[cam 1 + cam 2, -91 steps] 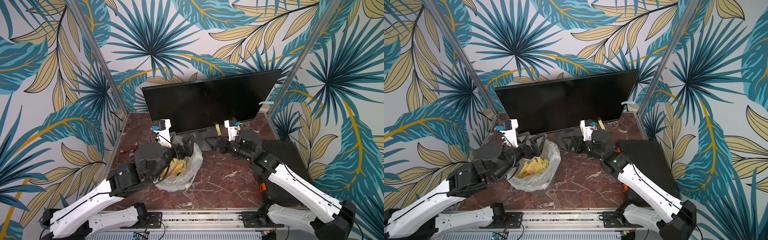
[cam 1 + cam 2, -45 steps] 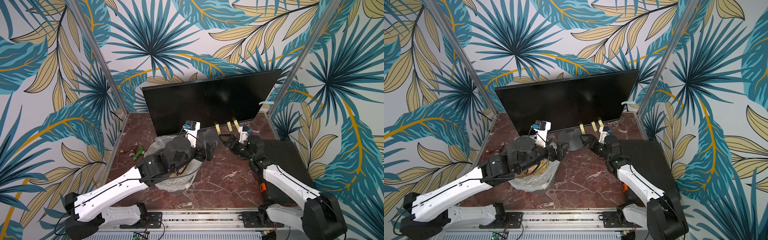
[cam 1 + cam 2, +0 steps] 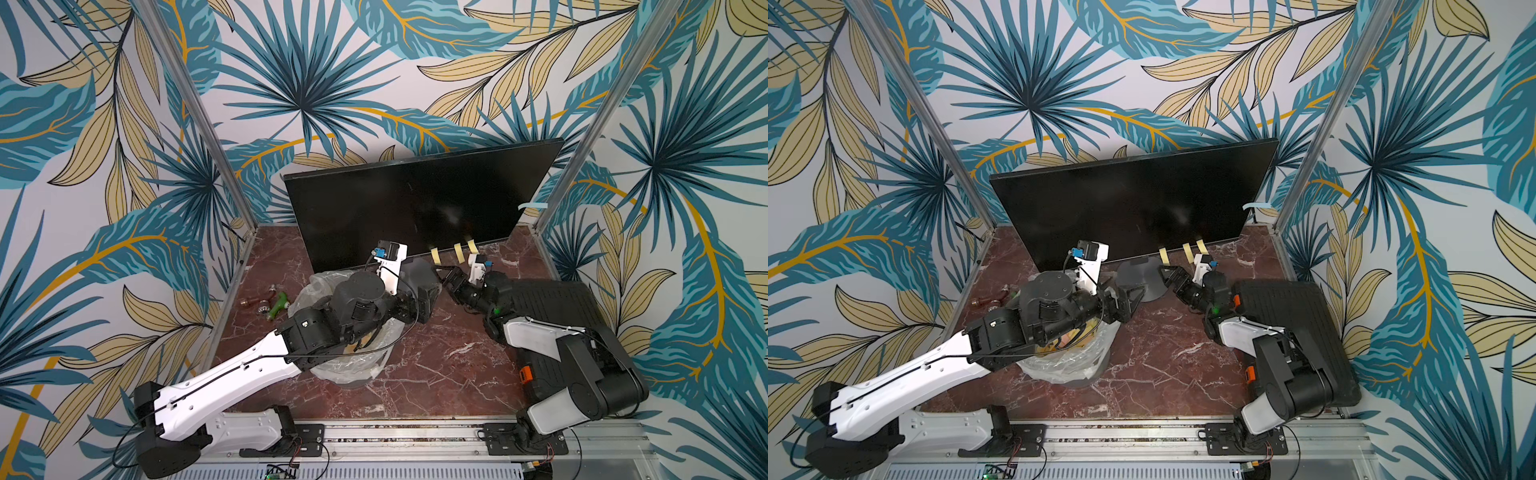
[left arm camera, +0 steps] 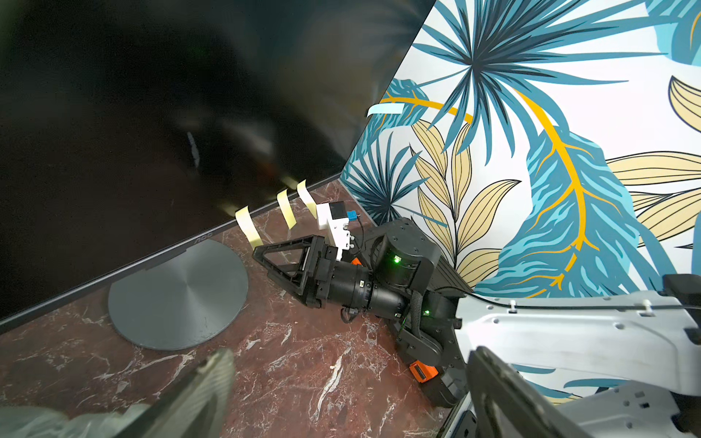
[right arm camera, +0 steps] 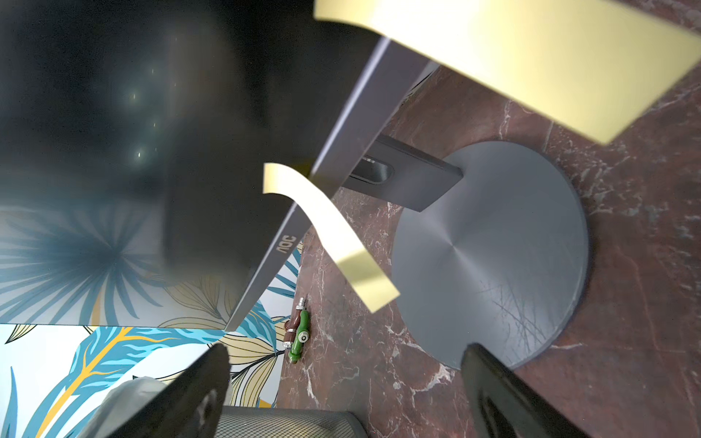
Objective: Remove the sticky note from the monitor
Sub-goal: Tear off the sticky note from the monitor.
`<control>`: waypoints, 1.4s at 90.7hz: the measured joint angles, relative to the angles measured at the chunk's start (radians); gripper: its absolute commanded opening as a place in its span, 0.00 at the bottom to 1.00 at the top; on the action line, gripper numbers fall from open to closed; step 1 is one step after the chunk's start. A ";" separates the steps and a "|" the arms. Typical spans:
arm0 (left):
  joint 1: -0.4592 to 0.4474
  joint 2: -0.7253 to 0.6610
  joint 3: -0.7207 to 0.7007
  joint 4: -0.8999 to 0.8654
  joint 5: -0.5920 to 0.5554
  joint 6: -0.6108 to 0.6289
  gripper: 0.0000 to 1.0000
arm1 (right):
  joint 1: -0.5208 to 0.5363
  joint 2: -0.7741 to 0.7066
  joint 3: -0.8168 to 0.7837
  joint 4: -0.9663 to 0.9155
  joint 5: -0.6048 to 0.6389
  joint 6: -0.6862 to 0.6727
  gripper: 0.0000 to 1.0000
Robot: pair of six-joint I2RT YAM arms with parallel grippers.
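The surface [image 3: 436, 374] is taken up at the back by the monitor [image 3: 407, 208], with a black case [image 3: 552, 299] at the right and the round foot [image 4: 178, 295] in front. The left pincer [image 3: 1133, 301] and right pincer [image 4: 261, 259] are spread wide, nothing held. The sticky note [image 4: 248, 225] nearest the right pincer is hung from the lower frame, just beside its tips. Its free end is best pinched and peeled downward, away from the glass; open room is left between foot and case.
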 measured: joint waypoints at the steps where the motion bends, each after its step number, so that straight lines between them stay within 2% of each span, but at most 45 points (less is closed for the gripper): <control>1: 0.000 0.000 0.000 0.000 0.002 0.000 1.00 | 0.000 0.006 0.002 0.004 -0.002 -0.001 0.97; 29: 0.000 0.009 0.000 0.002 0.015 -0.001 1.00 | -0.006 0.118 0.071 0.121 -0.042 0.008 0.93; 72: 0.000 0.013 0.000 0.002 0.018 -0.007 1.00 | -0.029 0.175 0.112 0.195 -0.083 0.046 0.68; 81: 0.000 0.013 0.000 0.002 0.018 -0.008 1.00 | -0.033 0.175 0.119 0.201 -0.092 0.049 0.60; 96: 0.000 0.013 0.000 0.002 0.017 -0.008 1.00 | -0.040 0.175 0.123 0.208 -0.105 0.056 0.37; 108: 0.000 0.013 0.000 0.002 0.018 -0.011 1.00 | -0.044 0.175 0.122 0.213 -0.112 0.060 0.15; 114: 0.000 0.013 0.000 0.002 0.017 -0.011 1.00 | -0.045 0.175 0.122 0.214 -0.115 0.065 0.00; 127: 0.000 0.013 0.000 0.002 0.016 -0.013 1.00 | -0.045 0.159 0.114 0.202 -0.121 0.062 0.00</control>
